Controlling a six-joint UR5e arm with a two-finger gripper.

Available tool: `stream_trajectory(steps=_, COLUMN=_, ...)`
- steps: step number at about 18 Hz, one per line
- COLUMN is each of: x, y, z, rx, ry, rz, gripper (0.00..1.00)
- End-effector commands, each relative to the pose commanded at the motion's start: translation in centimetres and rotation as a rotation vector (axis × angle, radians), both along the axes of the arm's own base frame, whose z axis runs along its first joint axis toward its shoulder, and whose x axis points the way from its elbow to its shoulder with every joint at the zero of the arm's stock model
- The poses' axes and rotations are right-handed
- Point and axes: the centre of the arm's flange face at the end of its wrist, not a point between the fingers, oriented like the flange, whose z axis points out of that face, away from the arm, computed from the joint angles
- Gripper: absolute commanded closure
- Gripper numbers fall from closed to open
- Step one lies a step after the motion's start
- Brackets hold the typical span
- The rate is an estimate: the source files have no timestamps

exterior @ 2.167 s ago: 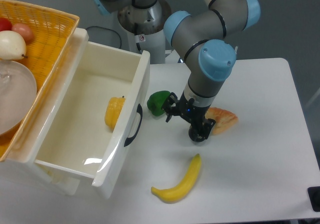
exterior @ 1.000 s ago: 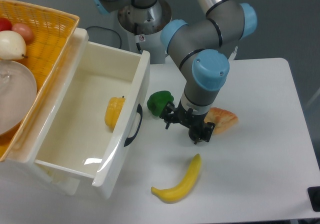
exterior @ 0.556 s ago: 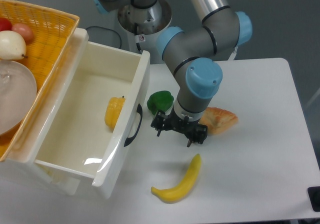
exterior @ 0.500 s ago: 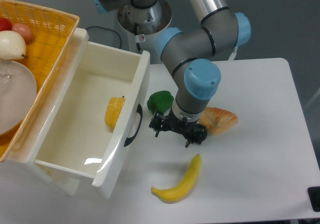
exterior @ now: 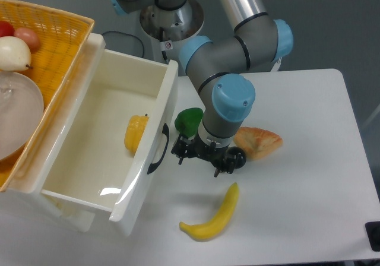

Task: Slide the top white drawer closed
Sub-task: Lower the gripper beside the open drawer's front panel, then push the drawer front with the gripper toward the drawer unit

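The top white drawer (exterior: 107,94) stands pulled out wide, its front panel (exterior: 138,189) angled toward the table's middle, with a curved black handle (exterior: 159,150) on it. A yellow pepper (exterior: 136,132) lies inside. My gripper (exterior: 198,164) hangs low over the table just right of the handle, apart from it. Its black fingers (exterior: 180,157) are spread and hold nothing.
A green pepper (exterior: 190,120) lies right behind the gripper, a piece of bread (exterior: 259,142) to its right, a banana (exterior: 214,215) in front. A yellow wicker basket (exterior: 56,52) with a plate and fruit sits on the cabinet's top left.
The gripper has moved left across the table, from beside the bread toward the drawer's handle. The drawer and the food have not moved.
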Motion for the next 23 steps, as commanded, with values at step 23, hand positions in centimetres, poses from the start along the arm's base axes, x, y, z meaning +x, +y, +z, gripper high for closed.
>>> stream_trajectory(steps=23, x=3.3, y=1.9, z=0.7, rx=0.005, ry=0.006, rz=-0.052, gripper=0.0)
